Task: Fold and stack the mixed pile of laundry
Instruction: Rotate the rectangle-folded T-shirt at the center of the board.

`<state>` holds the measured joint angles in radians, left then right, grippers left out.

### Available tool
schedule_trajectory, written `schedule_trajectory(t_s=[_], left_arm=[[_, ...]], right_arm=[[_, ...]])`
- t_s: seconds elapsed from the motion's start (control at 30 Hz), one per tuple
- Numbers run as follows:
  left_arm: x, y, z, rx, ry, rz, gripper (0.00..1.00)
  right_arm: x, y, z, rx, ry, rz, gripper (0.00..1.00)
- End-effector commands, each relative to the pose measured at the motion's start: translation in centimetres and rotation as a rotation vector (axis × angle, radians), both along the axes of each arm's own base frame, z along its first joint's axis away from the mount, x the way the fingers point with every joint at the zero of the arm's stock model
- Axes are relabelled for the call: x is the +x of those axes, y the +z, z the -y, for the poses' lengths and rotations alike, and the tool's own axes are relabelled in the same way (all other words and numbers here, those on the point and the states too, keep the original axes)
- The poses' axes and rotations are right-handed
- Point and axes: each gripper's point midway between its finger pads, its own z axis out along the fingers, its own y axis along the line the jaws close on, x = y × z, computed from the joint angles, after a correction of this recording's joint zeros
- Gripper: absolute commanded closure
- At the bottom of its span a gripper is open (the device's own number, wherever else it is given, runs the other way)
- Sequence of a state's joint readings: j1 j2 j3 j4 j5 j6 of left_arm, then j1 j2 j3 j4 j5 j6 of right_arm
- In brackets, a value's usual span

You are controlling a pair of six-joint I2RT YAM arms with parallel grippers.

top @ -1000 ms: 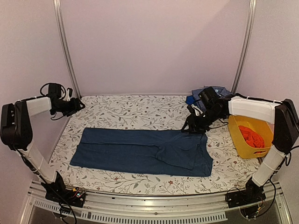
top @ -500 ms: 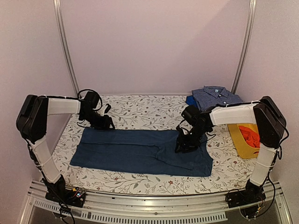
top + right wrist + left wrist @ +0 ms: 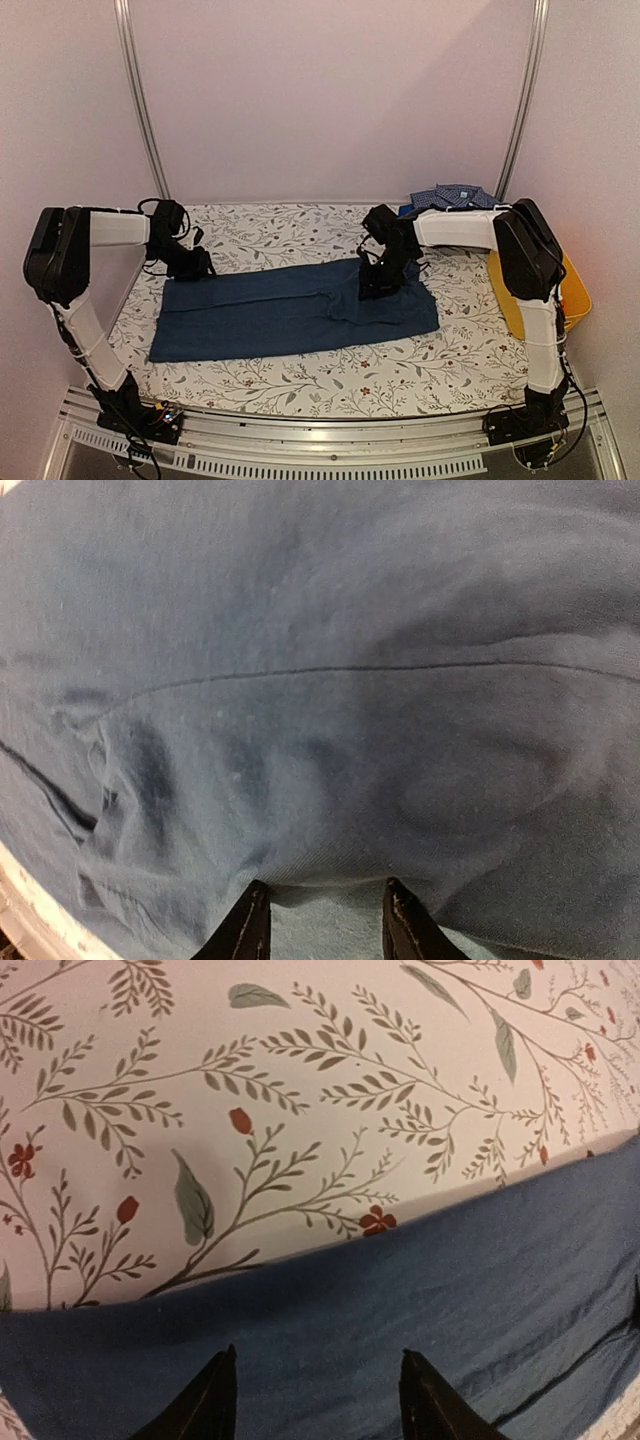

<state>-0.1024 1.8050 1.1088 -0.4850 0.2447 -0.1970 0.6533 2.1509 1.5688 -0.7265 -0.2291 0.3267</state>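
Dark navy trousers lie spread flat across the flowered table cover. My left gripper is at their far left corner. In the left wrist view it is open, its fingertips resting on flat navy cloth just inside the edge. My right gripper is down on the trousers' right part. Its jaws stand partly apart, with navy cloth between the tips. A blue check shirt lies at the far right corner. The red-orange cloth is hidden.
A yellow plastic basket sits at the right edge, mostly behind my right arm. Bare flowered cover runs behind the trousers and along the front. Metal uprights stand at the back corners.
Both arms swung in onto the trousers. Since half a second ago the right gripper moved back and left, the trousers' right end shifted with it, and its jaws narrowed.
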Motion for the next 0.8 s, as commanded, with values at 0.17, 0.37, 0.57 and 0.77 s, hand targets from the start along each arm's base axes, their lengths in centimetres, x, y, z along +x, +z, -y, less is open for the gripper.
schedule_trajectory(t_s=[0.17, 0.37, 0.57, 0.77], left_arm=[[-0.5, 2.4, -2.0, 0.059, 0.023, 0.054, 0.45], [-1.2, 3.0, 1.7, 0.132, -0.139, 0.112, 0.54], [-2.2, 0.2, 3.0, 0.278, -0.218, 0.052, 0.66], [-2.4, -2.1, 2.7, 0.406, -0.239, -0.019, 0.7]], right_arm=[[16.1, -0.9, -0.6, -0.179, -0.004, 0.317, 0.61], [14.3, 3.6, -1.3, -0.041, -0.015, 0.327, 0.59], [10.5, 8.8, -2.3, 0.119, -0.034, 0.282, 0.6], [6.5, 5.5, -2.5, 0.11, -0.018, 0.144, 0.65]])
